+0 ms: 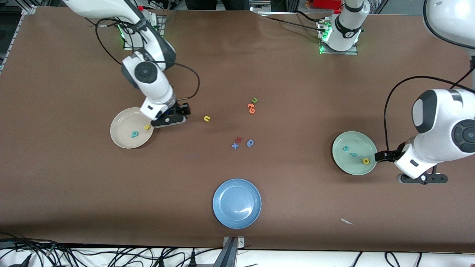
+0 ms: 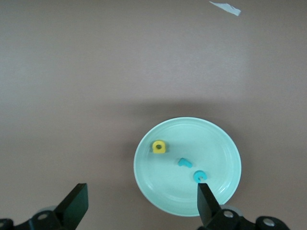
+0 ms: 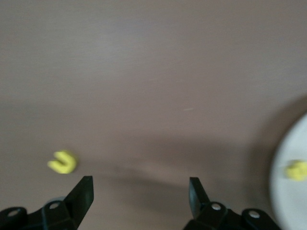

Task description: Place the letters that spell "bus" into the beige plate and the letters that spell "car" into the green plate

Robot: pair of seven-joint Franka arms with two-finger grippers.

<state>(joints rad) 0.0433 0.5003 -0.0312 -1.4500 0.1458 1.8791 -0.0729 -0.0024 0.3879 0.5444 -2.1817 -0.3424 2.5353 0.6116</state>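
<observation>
While yellow u (image 1: 207,118) lies on table, right end effector (image 1: 177,115) beside, open.

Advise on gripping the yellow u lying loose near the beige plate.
Come straight down on the yellow u; it lies flat on the table, clear of the beige plate. Put the fingers across its two arms, outside to outside. The open right gripper is closest.

Teal b (image 1: 134,134) and yellow s (image 1: 147,127) in beige plate (image 1: 122,139); yellow u (image 1: 207,118) on table; c (image 1: 345,148), r (image 1: 353,154), a (image 1: 366,161) in green plate (image 1: 347,165).
</observation>
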